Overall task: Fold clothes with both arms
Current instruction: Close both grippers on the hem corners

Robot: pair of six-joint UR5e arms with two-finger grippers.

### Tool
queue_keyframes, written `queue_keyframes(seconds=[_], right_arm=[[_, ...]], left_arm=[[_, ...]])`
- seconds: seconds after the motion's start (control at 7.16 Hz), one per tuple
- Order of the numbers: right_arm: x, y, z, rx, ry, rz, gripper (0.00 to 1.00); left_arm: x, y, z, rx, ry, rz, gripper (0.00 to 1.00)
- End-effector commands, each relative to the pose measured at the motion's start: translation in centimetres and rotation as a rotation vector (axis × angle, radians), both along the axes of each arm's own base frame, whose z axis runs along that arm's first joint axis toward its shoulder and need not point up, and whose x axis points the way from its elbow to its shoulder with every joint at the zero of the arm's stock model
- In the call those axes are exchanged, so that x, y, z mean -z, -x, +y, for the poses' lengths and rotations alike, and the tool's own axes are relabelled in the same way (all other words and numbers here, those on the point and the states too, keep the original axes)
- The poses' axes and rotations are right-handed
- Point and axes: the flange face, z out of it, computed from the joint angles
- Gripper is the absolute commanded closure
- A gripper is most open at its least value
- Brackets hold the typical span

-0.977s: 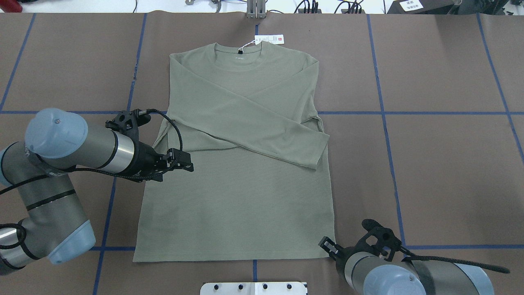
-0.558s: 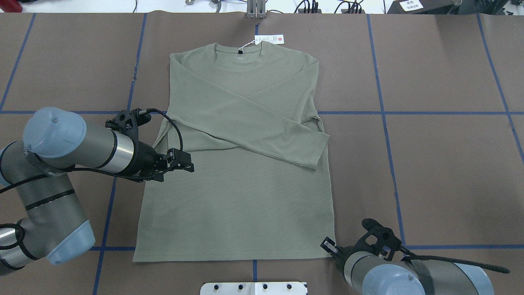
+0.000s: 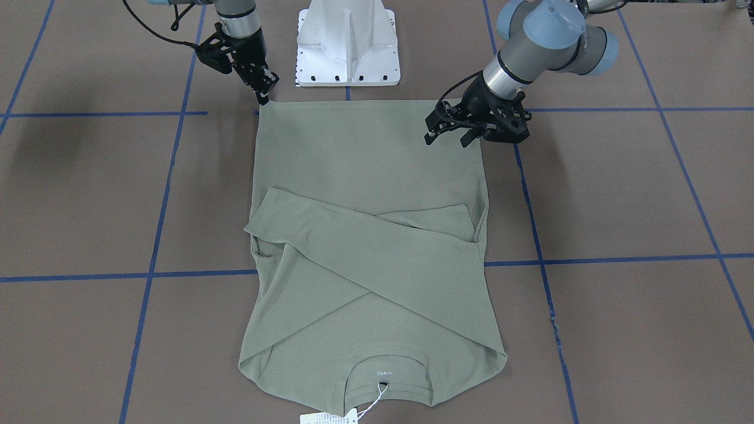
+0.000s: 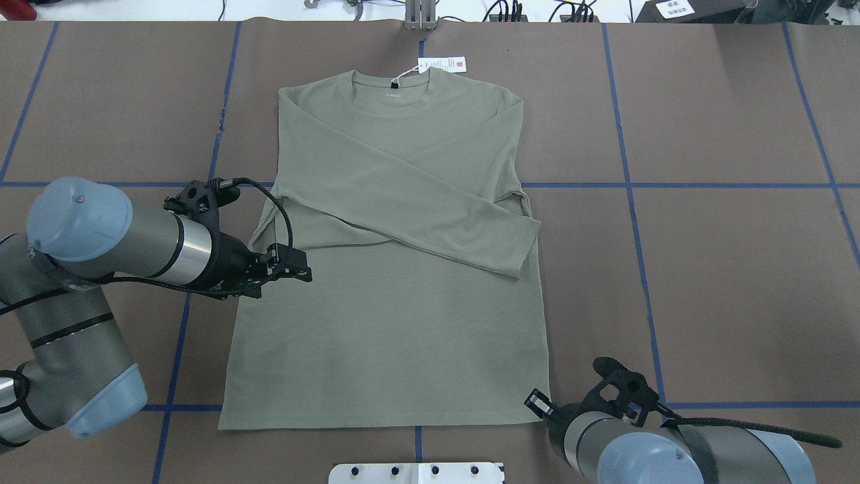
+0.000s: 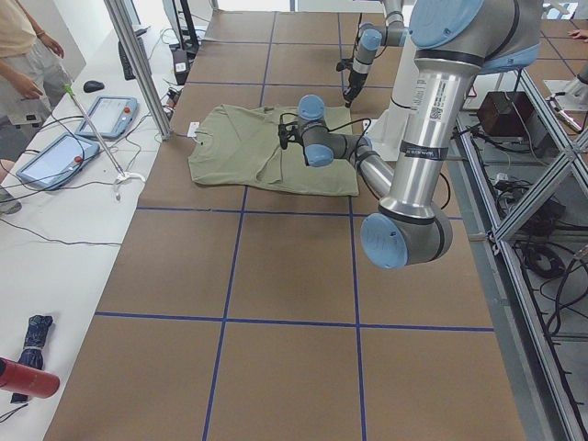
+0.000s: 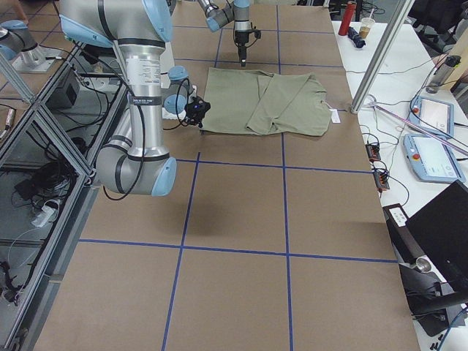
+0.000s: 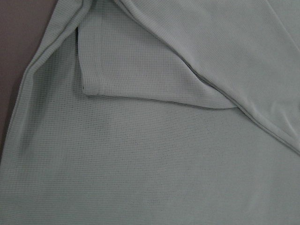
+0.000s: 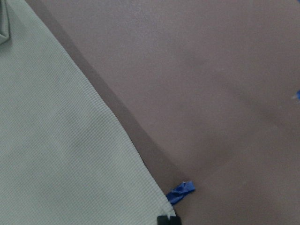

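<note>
**Olive shirt (image 4: 390,336), sleeves crossed**

Observed flat on the table (image 4: 725,269). Noted left gripper (image 3: 446,136) over its side edge, jaws spread wide, sleeve cuff (image 7: 98,61) just beyond. Noted right gripper (image 3: 266,88) apparently at hem corner; jaws shut.

We've got our left gripper (image 4: 304,264) held above the table, jaws spread. Our right gripper (image 3: 266,93) points straight down; its jaws are shut.

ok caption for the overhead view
Olive shirt lies flat, sleeves crossed; left gripper over its side, right gripper near hem corner.
</note>
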Motion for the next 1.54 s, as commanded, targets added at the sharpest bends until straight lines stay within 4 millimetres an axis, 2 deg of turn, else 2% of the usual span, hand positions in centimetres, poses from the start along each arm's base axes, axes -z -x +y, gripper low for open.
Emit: queue_keyframes(seconds=[0.0, 0.14, 0.28, 0.42, 0.7, 0.98, 1.26, 1.4], right_arm=[[1.3, -1.9, -0.6, -0.014, 0.0, -0.028, 1.0], [1.9, -2.7, -0.6, -0.014, 0.001, -0.016, 1.0], [2.8, -3.4, -0.5, -0.012, 0.001, -0.016, 1.0], [3.2, -3.5, -0.4, -0.01, 0.002, -0.01, 1.0], [3.2, -3.4, -0.3, -0.009, 0.003, -0.009, 1.0], [3.2, -3.4, -0.3, -0.009, 0.003, -0.009, 1.0], [3.3, -3.3, -0.2, -0.007, 0.002, -0.01, 1.0], [3.3, -3.3, -0.2, -0.007, 0.002, -0.01, 1.0]], left_arm=[[-2.6, 0.4, 4.2, 0.055, -0.002, -0.057, 0.04], [-3.8, -0.6, 6.9, 0.083, 0.025, -0.086, 0.04], [-5.4, -0.7, 8.7, 0.08, 0.076, -0.112, 0.01], [-5.8, -0.7, 10.5, 0.078, 0.137, -0.113, 0.01], [-6.4, -3.6, 15.4, 0.082, 0.207, -0.169, 0.01], [-7.1, -4.2, 16.5, 0.064, 0.217, -0.205, 0.06], [-8.2, -3.9, 17.0, 0.054, 0.224, -0.231, 0.1], [-8.7, -3.2, 17.2, 0.052, 0.227, -0.242, 0.11]])
